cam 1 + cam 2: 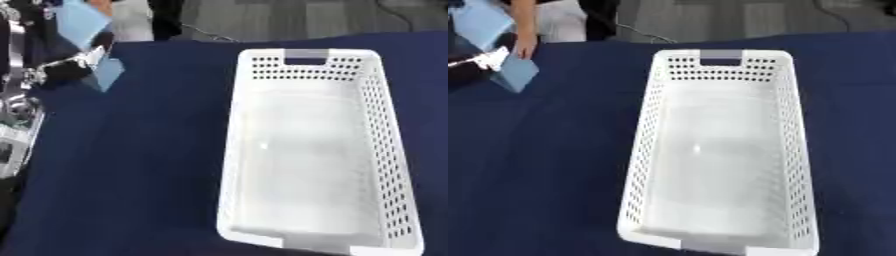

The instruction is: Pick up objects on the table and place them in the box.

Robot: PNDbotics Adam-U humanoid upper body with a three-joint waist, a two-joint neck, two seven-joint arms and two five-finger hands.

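A flat light blue box (84,24) hangs above the far left of the table. My left hand (63,66) crosses its middle, black and silver, with fingers curled round it. A lower corner of the box (516,74) sticks out below the hand. The white perforated basket (378,100) stands lengthwise at centre right on the dark blue tablecloth (140,165), well to the right of the hand. All of the basket's floor shows. My right hand shows in neither view.
My left arm (16,125) runs down the left edge. A person's bare hand (525,48) hangs at the table's far edge beside the blue box; whether it touches the box I cannot tell. A grey floor (306,17) lies beyond the table.
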